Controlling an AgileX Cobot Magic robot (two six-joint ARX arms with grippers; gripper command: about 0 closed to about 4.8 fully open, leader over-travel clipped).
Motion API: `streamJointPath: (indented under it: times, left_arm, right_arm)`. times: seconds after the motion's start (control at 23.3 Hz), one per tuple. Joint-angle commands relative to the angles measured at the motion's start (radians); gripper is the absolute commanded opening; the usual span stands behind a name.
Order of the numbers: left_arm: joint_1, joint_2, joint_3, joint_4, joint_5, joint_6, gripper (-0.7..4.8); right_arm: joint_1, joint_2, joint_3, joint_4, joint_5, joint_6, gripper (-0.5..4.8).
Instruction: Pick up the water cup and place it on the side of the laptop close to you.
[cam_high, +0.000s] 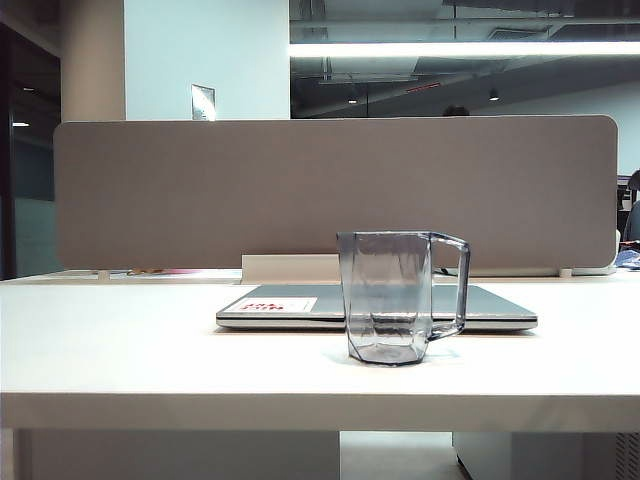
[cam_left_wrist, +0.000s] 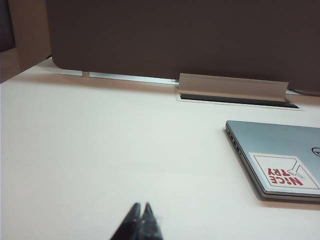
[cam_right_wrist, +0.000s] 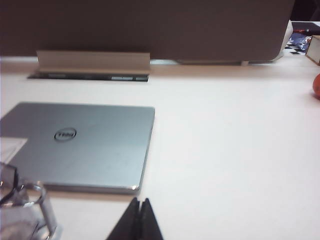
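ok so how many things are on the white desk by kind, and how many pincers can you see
transparent grey-blue plastic mug: 1
closed slim silver-grey laptop: 1
small orange-red round object at the desk's edge, unclear what: 1
shut black pincers, left and right, above the desk: 2
total: 5

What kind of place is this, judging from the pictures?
Most likely an open-plan office. A white desk carries a closed laptop and a water cup, a grey partition screen stands behind them, and strip ceiling lights run above.
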Motion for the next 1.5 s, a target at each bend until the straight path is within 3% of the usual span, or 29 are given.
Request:
streamJointPath:
  times: [0.04, 0.17, 0.34, 0.51, 0.86, 1.5]
  left_arm:
    - [0.001, 0.001, 0.004, 0.006, 0.001, 0.003, -0.06]
    - [0.001, 0.001, 0.004, 0.006, 0.002, 0.003, -0.06]
    - [0.001, 0.001, 0.004, 0.006, 0.002, 0.003, -0.06]
    - [0.001, 0.001, 0.004, 0.006, 0.002, 0.003, -0.06]
    - [0.001, 0.001, 0.004, 0.006, 0.002, 0.003, -0.06]
    - [0.001, 0.001, 0.004, 0.006, 0.002, 0.003, -0.06]
  right_arm:
    - [-0.173, -0.057, -0.025, -0.012, -0.197, 0.000, -0.01]
    - [-0.349, -0.092, -0.049, -0.011, -0.389, 0.041, -0.01]
    - [-0.457, -0.116, -0.097, -0.002, -0.476, 0.135, -0.01]
    - [-0.526, -0.185, -0.181, 0.035, -0.544, 0.135, -0.01]
    - [-0.586, -0.305, -0.236, 0.083, -0.592, 0.122, -0.01]
    - [-0.586, -0.330, -0.309, 0.128, -0.592, 0.014, -0.01]
